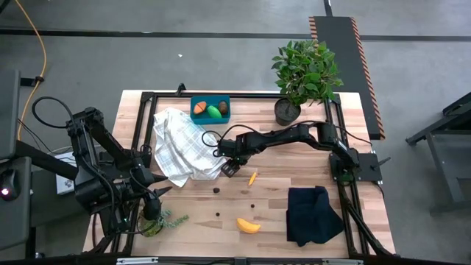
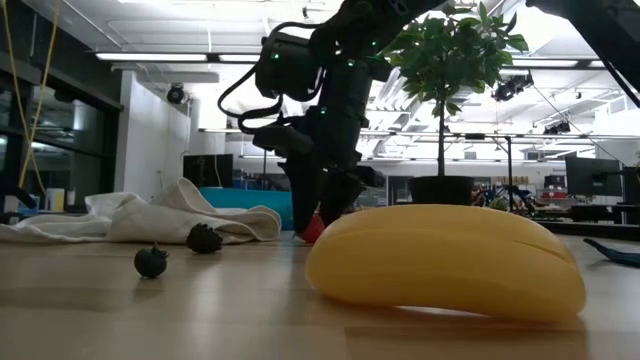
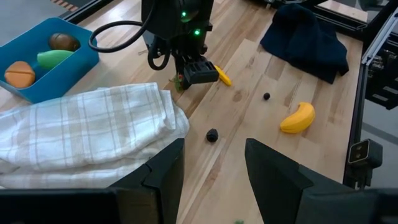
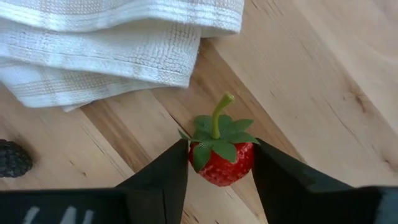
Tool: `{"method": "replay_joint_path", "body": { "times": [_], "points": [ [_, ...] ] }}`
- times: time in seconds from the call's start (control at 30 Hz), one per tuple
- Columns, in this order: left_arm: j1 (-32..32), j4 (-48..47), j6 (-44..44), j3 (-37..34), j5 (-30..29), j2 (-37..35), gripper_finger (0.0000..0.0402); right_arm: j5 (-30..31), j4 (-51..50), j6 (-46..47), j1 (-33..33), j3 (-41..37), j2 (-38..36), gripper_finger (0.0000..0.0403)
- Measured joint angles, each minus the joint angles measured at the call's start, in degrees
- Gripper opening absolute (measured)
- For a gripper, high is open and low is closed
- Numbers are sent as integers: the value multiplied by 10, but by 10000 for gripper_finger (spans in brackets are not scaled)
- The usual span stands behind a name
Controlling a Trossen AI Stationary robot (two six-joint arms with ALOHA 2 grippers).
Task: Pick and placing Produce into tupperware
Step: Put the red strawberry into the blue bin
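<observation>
Strawberry [image 4: 221, 158] pinched in right end effector [image 4: 219, 169] beside white cloth [image 4: 112, 43].

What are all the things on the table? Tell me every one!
Strawberry: 1, red, by the white cloth's edge, between the right gripper's fingers.
Banana: 1, yellow, near edge of table.
Small yellow-orange piece: 1, mid-table.
Berries: 3, dark, scattered mid-table.
Box: 1, teal, far edge, holding an orange, a green and a brown piece.
White cloth: 1, checked, crumpled beside the box.
Black cloth: 1, near right corner.
Leafy plant: 1, green, dark pot, far right.
Small plant: 1, green, near left.
Right gripper: around the strawberry.
Left gripper: open, waiting at left.
</observation>
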Motion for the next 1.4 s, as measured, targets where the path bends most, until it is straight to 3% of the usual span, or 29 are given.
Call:
{"method": "replay_joint_path", "body": {
  "times": [0.27,0.83,1.07,1.4],
  "points": [
    [0,0,0,0,-1,0,156,-4,8,11,1,28,0,150],
    [0,-27,0,0,-15,-6,156,10,6,-4,0,191,0,149],
    [26,-28,66,0,-22,-69,156,10,2,-15,1,260,0,149],
    [124,-14,195,0,3,-189,156,-10,0,-45,0,336,0,149]
  ]
}}
